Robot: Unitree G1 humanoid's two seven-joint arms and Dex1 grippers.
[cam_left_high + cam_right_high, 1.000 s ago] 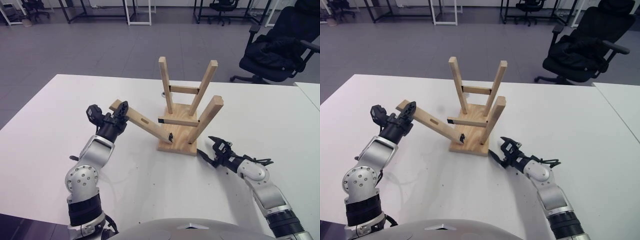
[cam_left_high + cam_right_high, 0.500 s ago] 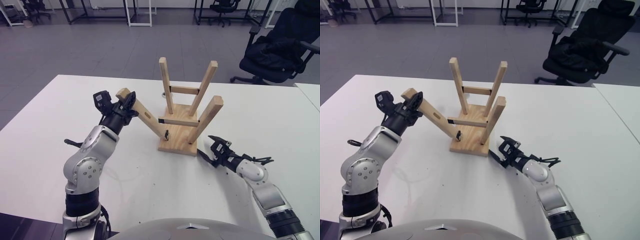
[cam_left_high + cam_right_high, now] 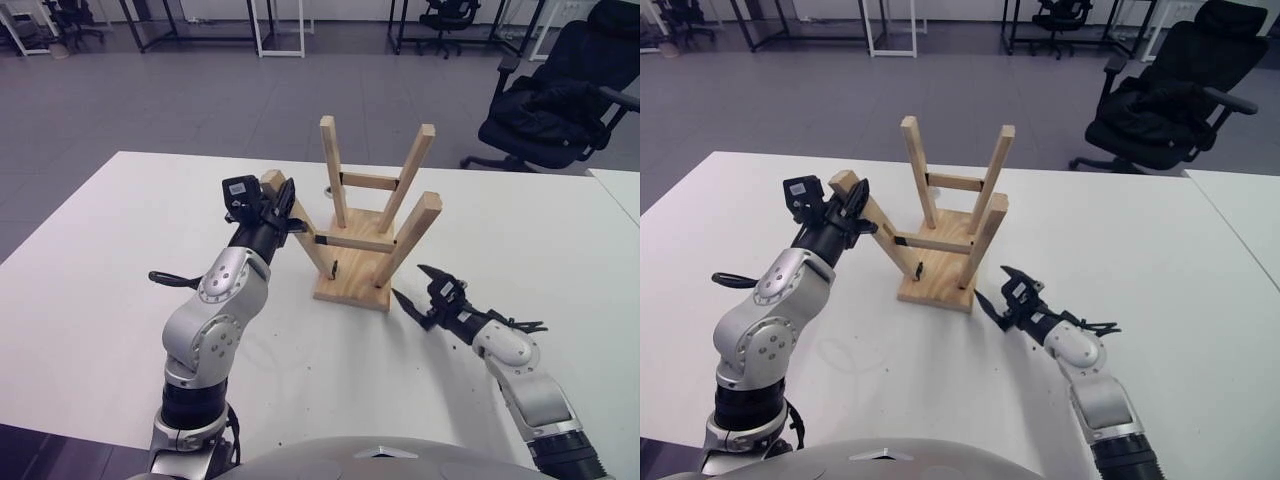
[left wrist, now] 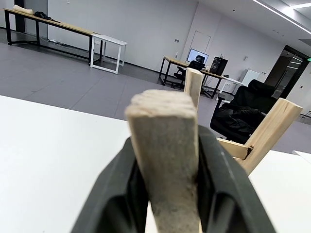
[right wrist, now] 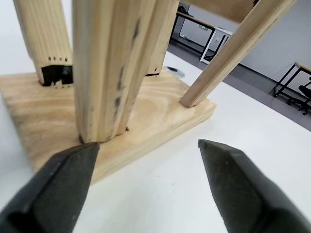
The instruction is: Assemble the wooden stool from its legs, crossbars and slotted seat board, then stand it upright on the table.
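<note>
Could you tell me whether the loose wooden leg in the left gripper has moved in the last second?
Yes. The loose wooden leg, clamped in the left gripper, tipped steeper, its held end nearer the unmoved flat wooden seat board.

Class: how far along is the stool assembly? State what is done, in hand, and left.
Done: three legs stand in the seat board, flat on the table, with one crossbar between two of them and another fixed to only one leg. In hand: the left gripper is shut on the fourth leg, tilted, its lower end at the board. The right gripper is open beside the board. Left: seat that leg, then turn the stool upright.
</note>
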